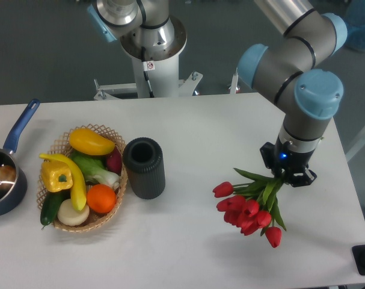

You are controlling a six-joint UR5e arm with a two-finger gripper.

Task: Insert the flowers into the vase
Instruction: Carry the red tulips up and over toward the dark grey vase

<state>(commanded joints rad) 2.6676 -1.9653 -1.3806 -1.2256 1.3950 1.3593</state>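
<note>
At the right of the frame the gripper is clamping the stems of the flowers partway along, with the red heads hanging down and to the left, held well above the white table. The vase is standing upright at the centre left, well apart from the bunch, its round mouth open and nothing visible inside it. The step in hand looks like carrying the bunch over to that mouth. To do it well, the arm is probably needing to lift the bunch high enough to clear the rim and turn it so the stems are pointing down, since at present it is the blooms that are hanging lowest; the grip partway along the stems may help with that, as their ends are sticking out behind the fingers. A slow descent, centred on the mouth, should be keeping the leaves from snagging the rim and tipping the vase. Just left of the vase, touching or nearly so, a wicker basket is holding vegetables and fruit, among them a yellow pepper and an orange. At the far left edge a blue-handled saucepan is holding something pale and rounded.
</note>
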